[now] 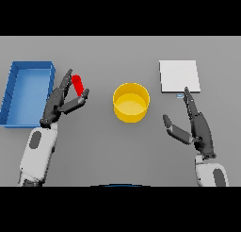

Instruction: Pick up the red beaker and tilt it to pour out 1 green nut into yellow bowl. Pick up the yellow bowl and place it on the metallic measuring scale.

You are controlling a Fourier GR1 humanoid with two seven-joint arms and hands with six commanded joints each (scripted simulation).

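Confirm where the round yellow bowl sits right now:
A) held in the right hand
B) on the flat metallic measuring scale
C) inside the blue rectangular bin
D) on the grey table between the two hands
D: the round yellow bowl rests on the grey table, clear of the flat metallic measuring scale and the blue rectangular bin, with the left hand and right hand to either side.

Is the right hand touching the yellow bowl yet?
Apart. The head view shows bare grey table between the right hand, fingers straight, and the round yellow bowl; its fingertips point toward the flat metallic measuring scale instead.
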